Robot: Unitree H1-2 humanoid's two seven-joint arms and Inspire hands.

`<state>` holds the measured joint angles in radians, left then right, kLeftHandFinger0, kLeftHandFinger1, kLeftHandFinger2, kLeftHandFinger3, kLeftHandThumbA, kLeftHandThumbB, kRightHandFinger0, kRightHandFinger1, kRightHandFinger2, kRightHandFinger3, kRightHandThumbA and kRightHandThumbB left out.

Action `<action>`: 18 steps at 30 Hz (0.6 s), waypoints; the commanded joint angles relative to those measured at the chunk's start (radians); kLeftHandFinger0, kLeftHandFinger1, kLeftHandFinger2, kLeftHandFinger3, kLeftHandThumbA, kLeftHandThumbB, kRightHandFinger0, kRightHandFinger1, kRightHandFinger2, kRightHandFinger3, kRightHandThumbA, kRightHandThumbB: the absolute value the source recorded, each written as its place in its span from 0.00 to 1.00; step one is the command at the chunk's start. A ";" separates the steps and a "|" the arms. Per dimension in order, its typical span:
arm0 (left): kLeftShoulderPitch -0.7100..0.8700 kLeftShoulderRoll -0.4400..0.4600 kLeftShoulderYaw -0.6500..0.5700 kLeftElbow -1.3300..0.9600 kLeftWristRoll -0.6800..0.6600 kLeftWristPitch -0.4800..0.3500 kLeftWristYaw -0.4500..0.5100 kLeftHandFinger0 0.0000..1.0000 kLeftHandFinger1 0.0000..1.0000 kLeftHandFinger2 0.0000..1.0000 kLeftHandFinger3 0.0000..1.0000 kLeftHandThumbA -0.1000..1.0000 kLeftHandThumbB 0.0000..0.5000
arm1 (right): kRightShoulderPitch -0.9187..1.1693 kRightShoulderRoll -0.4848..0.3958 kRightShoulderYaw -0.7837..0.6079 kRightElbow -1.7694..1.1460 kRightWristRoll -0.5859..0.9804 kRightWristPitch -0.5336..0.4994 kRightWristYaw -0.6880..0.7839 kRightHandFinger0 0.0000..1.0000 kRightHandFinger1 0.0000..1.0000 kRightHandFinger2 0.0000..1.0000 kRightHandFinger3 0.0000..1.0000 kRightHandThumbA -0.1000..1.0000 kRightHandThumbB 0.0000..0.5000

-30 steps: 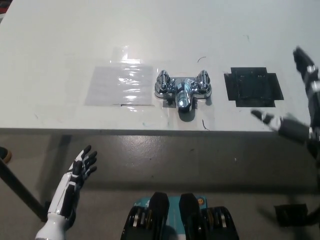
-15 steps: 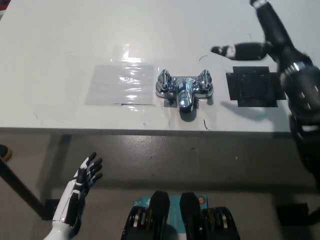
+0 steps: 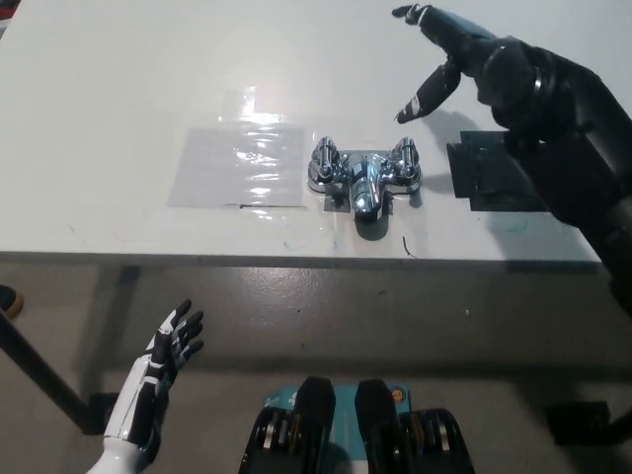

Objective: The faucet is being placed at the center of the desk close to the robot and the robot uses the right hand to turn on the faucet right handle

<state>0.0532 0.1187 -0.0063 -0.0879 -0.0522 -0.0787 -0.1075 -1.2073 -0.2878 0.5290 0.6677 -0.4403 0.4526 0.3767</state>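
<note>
A chrome faucet [image 3: 362, 176] stands near the front edge of the white desk [image 3: 118, 89], its spout pointing toward me. Its two handles are the left one [image 3: 323, 157] and the right one [image 3: 405, 156]. My black right hand [image 3: 446, 54] hovers open above the desk, behind and to the right of the right handle, fingers spread, touching nothing. My white left hand [image 3: 170, 345] rests open below the desk edge at the lower left.
A clear shiny tape patch [image 3: 239, 165] lies left of the faucet. A black tape square [image 3: 494, 173] lies to its right, partly under my right forearm. The floor shows below the desk's front edge.
My right arm has swung up from beside the desk's right edge and in over the desk, toward the faucet's right handle. The left hand has barely moved.
</note>
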 commanded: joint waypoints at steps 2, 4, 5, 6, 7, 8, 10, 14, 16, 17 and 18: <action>-0.015 0.014 -0.008 -0.015 0.002 -0.033 -0.019 1.00 1.00 1.00 1.00 1.00 0.35 | -0.121 0.011 0.048 0.076 -0.062 -0.033 0.057 1.00 1.00 1.00 1.00 1.00 0.75; -0.017 0.016 -0.009 -0.012 0.005 -0.040 -0.020 1.00 1.00 1.00 1.00 1.00 0.34 | -0.128 0.014 0.064 0.082 -0.071 -0.033 0.068 1.00 1.00 1.00 1.00 1.00 0.81; -0.019 0.016 -0.009 -0.011 0.006 -0.039 -0.019 1.00 1.00 1.00 1.00 1.00 0.35 | -0.133 0.018 0.073 0.090 -0.076 -0.034 0.072 1.00 1.00 1.00 1.00 1.00 0.81; -0.018 0.015 -0.009 -0.011 0.008 -0.039 -0.017 1.00 1.00 1.00 1.00 1.00 0.35 | -0.137 0.023 0.077 0.097 -0.077 -0.029 0.078 1.00 1.00 1.00 1.00 1.00 0.77; -0.017 0.013 -0.009 -0.011 0.009 -0.040 -0.014 1.00 1.00 1.00 1.00 1.00 0.35 | -0.140 0.028 0.078 0.105 -0.076 -0.021 0.083 1.00 1.00 1.00 1.00 1.00 0.76; -0.019 0.014 -0.007 -0.007 0.006 -0.044 -0.015 1.00 1.00 1.00 1.00 1.00 0.35 | -0.143 0.036 0.077 0.118 -0.076 -0.020 0.083 1.00 1.00 1.00 1.00 1.00 0.72; -0.020 0.012 -0.009 -0.010 0.007 -0.041 -0.014 1.00 1.00 1.00 1.00 1.00 0.33 | -0.153 0.051 0.079 0.154 -0.081 -0.027 0.077 1.00 1.00 1.00 1.00 1.00 0.70; -0.022 0.014 -0.010 -0.016 0.008 -0.034 -0.016 1.00 1.00 1.00 1.00 1.00 0.33 | -0.173 0.068 0.089 0.204 -0.100 -0.037 0.068 1.00 1.00 1.00 1.00 1.00 0.70; -0.022 0.014 -0.009 -0.019 0.013 -0.028 -0.012 1.00 1.00 1.00 1.00 1.00 0.33 | -0.179 0.077 0.087 0.215 -0.099 -0.032 0.064 1.00 1.00 1.00 1.00 1.00 0.71; -0.022 0.015 -0.009 -0.020 0.013 -0.026 -0.012 1.00 1.00 1.00 1.00 1.00 0.33 | -0.181 0.080 0.087 0.220 -0.100 -0.033 0.063 1.00 1.00 1.00 1.00 1.00 0.72; -0.024 0.015 -0.009 -0.020 0.014 -0.024 -0.013 1.00 1.00 1.00 1.00 1.00 0.33 | -0.184 0.084 0.085 0.228 -0.099 -0.034 0.060 1.00 1.00 1.00 1.00 1.00 0.72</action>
<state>0.0430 0.1219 -0.0077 -0.0856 -0.0493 -0.0808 -0.1074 -1.2935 -0.2120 0.6193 0.8832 -0.5049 0.4454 0.4395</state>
